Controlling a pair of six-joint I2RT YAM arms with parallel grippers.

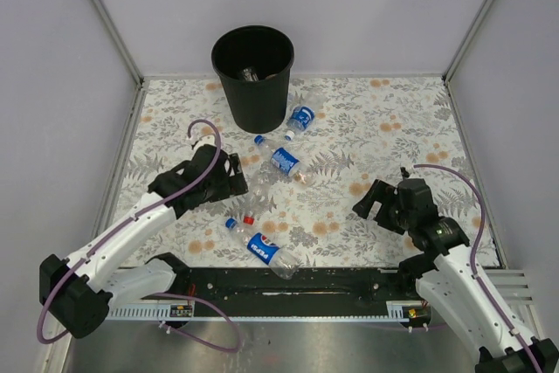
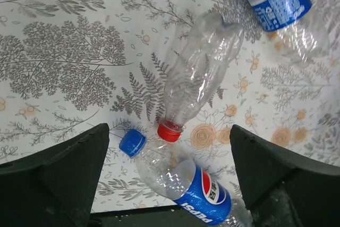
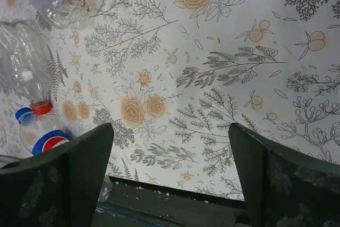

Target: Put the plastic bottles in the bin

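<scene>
**Four bottles lie loose, both grippers spread**

From above, the tall round black plastic bin (image 1: 253, 98) stands at upper centre of the flower-printed table (image 1: 384, 120). A small clear blue-labelled bottle (image 1: 301, 118) lies just beside its base, and a second blue-labelled bottle (image 1: 283, 160) lies at mid-frame. The left gripper (image 2: 169, 131), fingers wide apart, hangs over a clear red-capped bottle (image 2: 199, 73) and a blue-capped Pepsi bottle (image 2: 183, 182). The right gripper (image 3: 171, 128), at the frame's right, is likewise spread and holds nothing.
</scene>
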